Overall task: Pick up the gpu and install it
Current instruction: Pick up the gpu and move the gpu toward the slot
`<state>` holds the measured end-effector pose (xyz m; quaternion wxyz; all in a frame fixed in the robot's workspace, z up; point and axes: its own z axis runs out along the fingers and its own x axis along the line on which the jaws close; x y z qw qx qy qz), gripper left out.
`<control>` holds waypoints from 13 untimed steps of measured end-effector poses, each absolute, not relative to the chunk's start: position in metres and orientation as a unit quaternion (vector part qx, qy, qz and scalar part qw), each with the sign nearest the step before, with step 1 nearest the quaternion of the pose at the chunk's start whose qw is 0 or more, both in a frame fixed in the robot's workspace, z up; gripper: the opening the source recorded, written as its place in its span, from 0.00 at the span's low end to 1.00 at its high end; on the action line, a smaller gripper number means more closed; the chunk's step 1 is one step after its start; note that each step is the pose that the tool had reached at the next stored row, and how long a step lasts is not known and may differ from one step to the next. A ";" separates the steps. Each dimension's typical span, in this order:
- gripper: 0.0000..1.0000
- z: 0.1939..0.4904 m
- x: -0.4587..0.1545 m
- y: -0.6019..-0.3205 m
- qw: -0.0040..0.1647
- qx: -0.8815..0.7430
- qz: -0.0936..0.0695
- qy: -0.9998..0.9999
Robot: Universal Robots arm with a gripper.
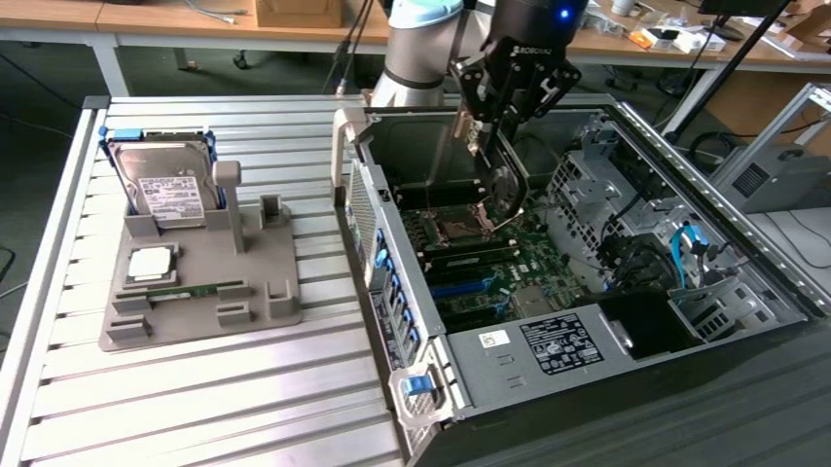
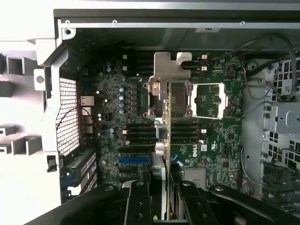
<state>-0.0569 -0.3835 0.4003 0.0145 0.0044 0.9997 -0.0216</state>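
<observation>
Wrist view: the gripper (image 2: 165, 199) is pinching the gpu (image 2: 168, 140) between its fingers. The card is edge-on to us and hangs over the motherboard (image 2: 112, 108) inside the open case (image 1: 727, 216), not seated as far as we can tell. We read the vertical hold as deliberate: it points the contact edge down at the board, though the card's line runs crosswise to the blue slot (image 2: 133, 160). In the exterior view the case lies on its side with the open face up, which gives access from above, while the hard drive (image 1: 162, 185) and memory stick (image 1: 195, 289) sit on the gray fixture (image 1: 195, 326), well apart.
</observation>
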 end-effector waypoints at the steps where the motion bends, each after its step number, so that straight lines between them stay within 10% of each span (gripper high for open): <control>1: 0.27 0.400 -0.056 -0.384 0.015 0.004 -0.022 1.000; 13: 0.27 0.398 -0.050 -0.384 0.015 0.004 -0.022 1.000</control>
